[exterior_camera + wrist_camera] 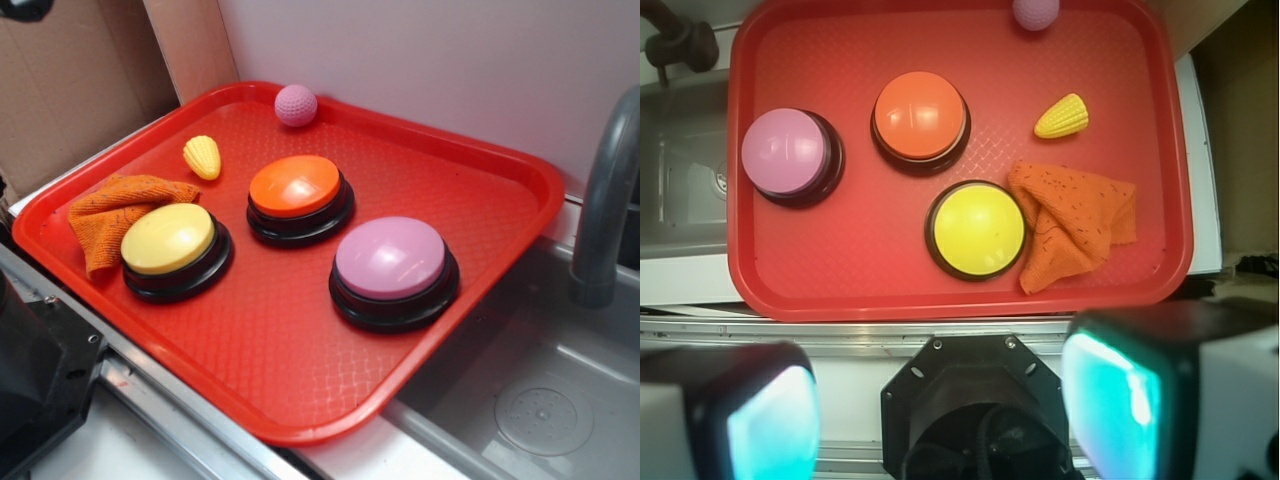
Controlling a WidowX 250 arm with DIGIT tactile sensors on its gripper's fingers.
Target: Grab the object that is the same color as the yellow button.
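Note:
The object, a small pale-yellow ridged corn-like toy point(202, 157) point(1061, 116), lies on the red tray point(300, 370) point(840, 290) near its far left side, just beyond the orange cloth. The yellow button point(168, 240) point(978, 229) stands on its black base at the tray's left front, touching the cloth. My gripper point(940, 415) hovers high above the robot's base, off the tray's near edge, open with nothing between its teal pads point(1110, 400). In the exterior view the gripper is out of sight.
An orange-topped button point(296, 188) point(921, 115) and a pink-topped button point(391, 259) point(788, 153) stand on the tray. A pink dimpled ball point(296, 104) point(1036, 12) rests at the far rim. The orange cloth point(115, 210) point(1072, 222) lies crumpled. A sink point(540, 400) with a faucet point(605, 200) adjoins the tray.

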